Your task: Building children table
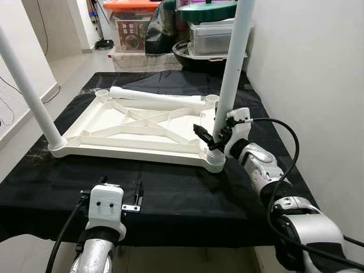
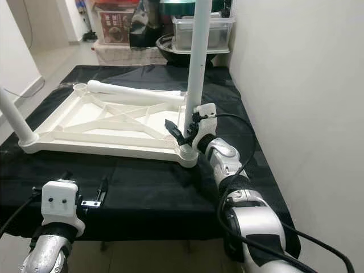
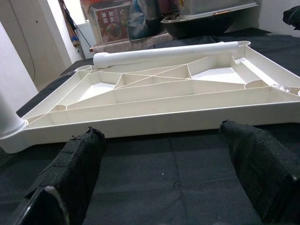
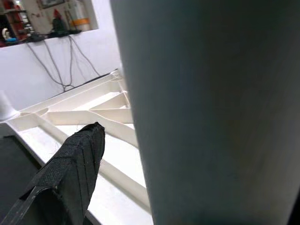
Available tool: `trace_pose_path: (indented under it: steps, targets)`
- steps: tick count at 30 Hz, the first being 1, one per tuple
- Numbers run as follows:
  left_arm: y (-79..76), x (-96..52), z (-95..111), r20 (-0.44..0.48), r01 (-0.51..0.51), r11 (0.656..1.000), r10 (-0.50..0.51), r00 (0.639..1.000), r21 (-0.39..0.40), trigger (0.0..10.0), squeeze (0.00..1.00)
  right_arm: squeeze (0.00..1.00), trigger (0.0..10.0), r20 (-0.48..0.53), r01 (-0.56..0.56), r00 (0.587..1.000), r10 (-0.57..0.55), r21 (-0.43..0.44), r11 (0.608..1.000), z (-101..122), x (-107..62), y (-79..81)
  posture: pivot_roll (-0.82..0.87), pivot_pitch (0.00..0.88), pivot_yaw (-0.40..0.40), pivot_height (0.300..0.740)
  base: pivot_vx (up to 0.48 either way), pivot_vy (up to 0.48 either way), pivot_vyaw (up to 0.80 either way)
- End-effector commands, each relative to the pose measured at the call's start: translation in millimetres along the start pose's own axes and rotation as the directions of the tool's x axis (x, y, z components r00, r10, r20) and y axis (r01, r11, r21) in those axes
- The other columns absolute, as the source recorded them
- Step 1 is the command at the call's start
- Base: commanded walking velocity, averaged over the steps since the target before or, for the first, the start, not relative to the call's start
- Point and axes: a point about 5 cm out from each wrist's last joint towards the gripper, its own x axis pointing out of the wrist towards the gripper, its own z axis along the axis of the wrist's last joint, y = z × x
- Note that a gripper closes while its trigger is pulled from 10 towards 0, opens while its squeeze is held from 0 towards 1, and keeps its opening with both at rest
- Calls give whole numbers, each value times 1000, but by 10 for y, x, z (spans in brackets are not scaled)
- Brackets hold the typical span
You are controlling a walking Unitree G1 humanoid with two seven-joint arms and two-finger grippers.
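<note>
A white children's table top [image 1: 131,149] lies upside down on a black cloth [image 1: 187,196]. One white leg [image 1: 230,74] stands in its near right corner socket and another leg [image 1: 28,91] stands in the near left corner. A loose leg [image 1: 156,98] lies across the far side of the top. My right gripper [image 1: 215,134] straddles the near right leg just above its socket. It is open, and in the right wrist view a gap shows between its one visible finger [image 4: 75,168] and the leg. My left gripper [image 1: 121,183] hovers open over the cloth in front of the top's near edge [image 3: 154,119].
A white wall [image 1: 307,68] runs close along the right side. Behind the cloth stand clear storage boxes [image 1: 133,25], a lidded container [image 1: 213,34] and a dark bowl [image 1: 190,54]. Bare floor [image 1: 68,68] lies to the left.
</note>
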Motion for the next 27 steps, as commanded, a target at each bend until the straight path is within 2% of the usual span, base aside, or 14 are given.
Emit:
trace_pose_path:
  steps: [1, 21, 22, 24, 25, 27]
  targets:
    - [7, -11, 18, 2, -5, 1000, 5, 1000, 2, 10000, 0, 0, 10000, 16, -29, 999, 29, -18, 999, 77, 20, -5, 15, 28, -20, 740, 0, 0, 0]
    - [11, -12, 32, 6, -5, 1000, 5, 1000, 8, 10000, 0, 0, 10000, 10, -60, 998, 60, -43, 997, 207, 44, -51, 22, 33, -19, 740, 0, 0, 0]
    - [10, -12, 33, 6, -4, 1000, 4, 1000, 7, 10000, 0, 0, 5412, 9, -66, 998, 66, -42, 997, 211, 47, -49, 22, 33, -19, 740, 0, 0, 0]
    - [10, -11, 34, 7, -4, 1000, 4, 1000, 7, 10000, 0, 0, 5412, 8, -71, 997, 71, -42, 997, 211, 47, -46, 22, 33, -19, 740, 0, 0, 0]
    - [10, -11, 33, 7, -4, 1000, 4, 1000, 8, 10000, 0, 0, 0, 6, -70, 998, 70, -37, 997, 209, 47, -48, 22, 33, -19, 740, 0, 0, 0]
    - [12, -10, 33, 7, -5, 1000, 5, 1000, 9, 10000, 0, 0, 0, 3, -72, 997, 72, -33, 997, 205, 48, -47, 22, 33, -19, 740, 0, 0, 0]
